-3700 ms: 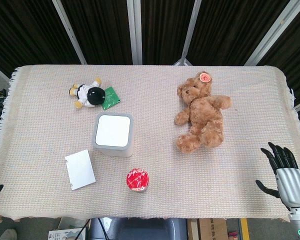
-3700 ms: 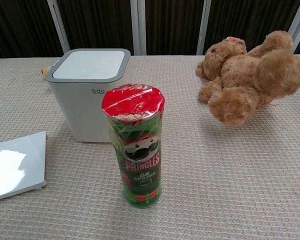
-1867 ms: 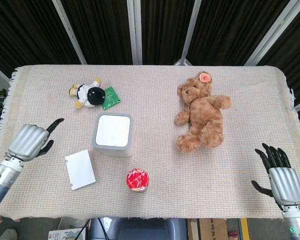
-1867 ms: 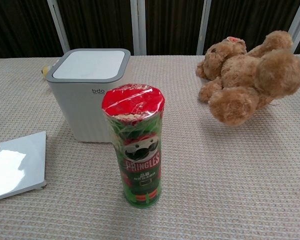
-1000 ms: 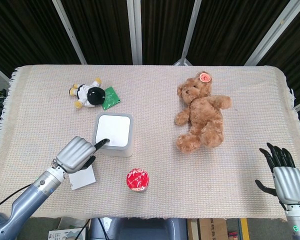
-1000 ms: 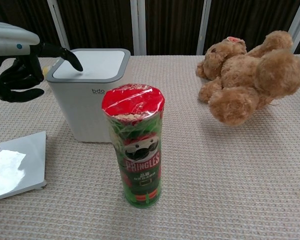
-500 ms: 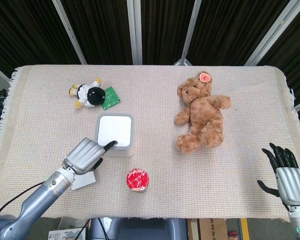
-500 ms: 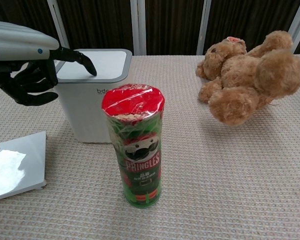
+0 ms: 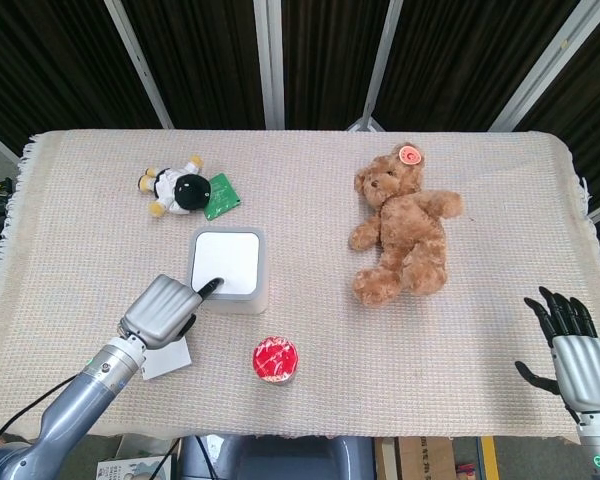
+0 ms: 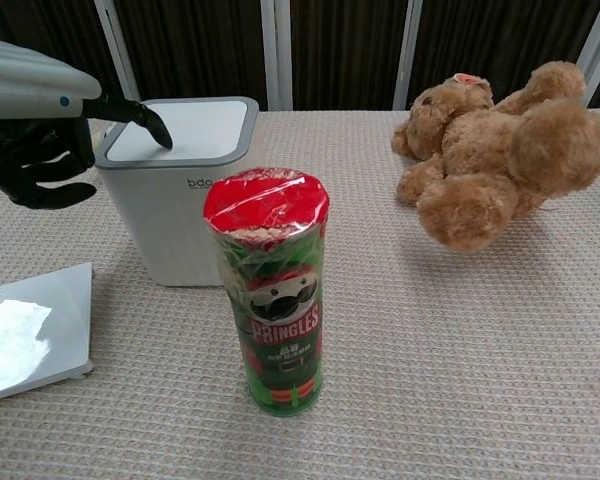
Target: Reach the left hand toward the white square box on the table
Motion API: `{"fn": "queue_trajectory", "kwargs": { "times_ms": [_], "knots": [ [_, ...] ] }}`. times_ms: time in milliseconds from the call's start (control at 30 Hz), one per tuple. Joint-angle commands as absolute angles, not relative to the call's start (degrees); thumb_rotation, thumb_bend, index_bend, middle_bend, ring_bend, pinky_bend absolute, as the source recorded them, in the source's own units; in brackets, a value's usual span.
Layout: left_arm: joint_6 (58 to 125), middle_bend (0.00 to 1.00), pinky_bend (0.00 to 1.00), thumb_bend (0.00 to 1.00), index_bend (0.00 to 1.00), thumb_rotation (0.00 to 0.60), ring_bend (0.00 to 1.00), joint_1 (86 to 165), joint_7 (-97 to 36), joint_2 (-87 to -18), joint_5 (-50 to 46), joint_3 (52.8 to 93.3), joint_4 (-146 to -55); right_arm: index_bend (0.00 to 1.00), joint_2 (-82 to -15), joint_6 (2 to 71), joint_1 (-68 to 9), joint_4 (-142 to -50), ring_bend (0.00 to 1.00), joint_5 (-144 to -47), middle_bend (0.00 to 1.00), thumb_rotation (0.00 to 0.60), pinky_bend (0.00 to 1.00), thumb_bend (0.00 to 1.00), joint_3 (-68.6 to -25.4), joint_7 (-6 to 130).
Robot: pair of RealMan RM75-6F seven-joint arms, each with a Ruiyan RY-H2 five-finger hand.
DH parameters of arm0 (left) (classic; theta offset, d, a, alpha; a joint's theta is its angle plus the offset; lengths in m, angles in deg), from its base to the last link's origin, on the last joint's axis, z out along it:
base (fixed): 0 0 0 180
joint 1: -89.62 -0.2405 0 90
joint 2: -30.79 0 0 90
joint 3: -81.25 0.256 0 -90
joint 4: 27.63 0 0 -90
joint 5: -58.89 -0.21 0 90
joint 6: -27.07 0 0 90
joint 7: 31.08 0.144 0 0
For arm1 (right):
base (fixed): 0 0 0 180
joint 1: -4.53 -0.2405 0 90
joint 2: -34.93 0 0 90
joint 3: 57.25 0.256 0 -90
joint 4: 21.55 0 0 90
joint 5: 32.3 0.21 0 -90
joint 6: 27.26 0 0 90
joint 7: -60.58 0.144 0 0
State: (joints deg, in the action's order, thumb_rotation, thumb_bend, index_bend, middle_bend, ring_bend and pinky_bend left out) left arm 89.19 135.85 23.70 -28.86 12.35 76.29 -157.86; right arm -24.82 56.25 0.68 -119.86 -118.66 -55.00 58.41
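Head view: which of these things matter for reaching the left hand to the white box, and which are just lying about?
Belongs to the job:
- white square box
- left hand, one finger extended over the box's near left edge

Just lying about:
- Pringles can
- brown teddy bear
- small black-and-white plush toy
- green packet
- flat white card
- right hand, idle

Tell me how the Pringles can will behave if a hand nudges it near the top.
The Pringles can stands upright, tall and narrow on a small base, so a high nudge would probably tip it. Once down, its round body would likely roll on the woven cloth. Its glossy wrap may be somewhat slippery to grip.
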Motion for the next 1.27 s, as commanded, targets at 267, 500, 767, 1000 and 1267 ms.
{"fn": "queue_trajectory", "kwargs": {
  "times_ms": [267,500,767,1000,1267],
  "knots": [
    [109.6,0.42,0.52,0.28,0.15,0.6,0.43,119.6,11.3,-26.5,-28.5,81.3,-162.6,0.15,-24.4,56.6,0.9,-119.8,0.0,-119.3,0.04,0.6,0.0,0.19,-55.3,58.9],
    [128.3,0.27,0.3,0.18,0.15,0.6,0.22,99.8,15.9,-25.1,-41.6,92.6,-158.6,0.15,-24.7,56.2,0.7,-119.9,0.0,-119.7,0.04,0.6,0.0,0.19,-55.5,58.7],
    [132.9,0.2,0.24,0.16,0.15,0.6,0.11,93.9,-5.1,-28.5,-31.1,90.5,-141.3,0.15,-25.4,57.0,0.8,-119.6,0.0,-120.2,0.04,0.6,0.0,0.19,-55.2,58.7],
    [128.0,0.14,0.15,0.15,0.15,0.6,0.02,93.2,-18.6,-29.4,-26.4,89.3,-132.5,0.15,-25.4,57.8,0.9,-119.5,0.0,-121.8,0.04,0.6,0.0,0.19,-55.6,59.5],
    [126.3,0.12,0.06,0.13,0.15,0.6,0.01,92.5,-19.7,-28.6,-25.8,88.0,-131.9,0.15,-25.0,59.2,1.3,-119.4,0.0,-122.8,0.04,0.6,0.0,0.19,-55.6,60.8]
  ]
}}
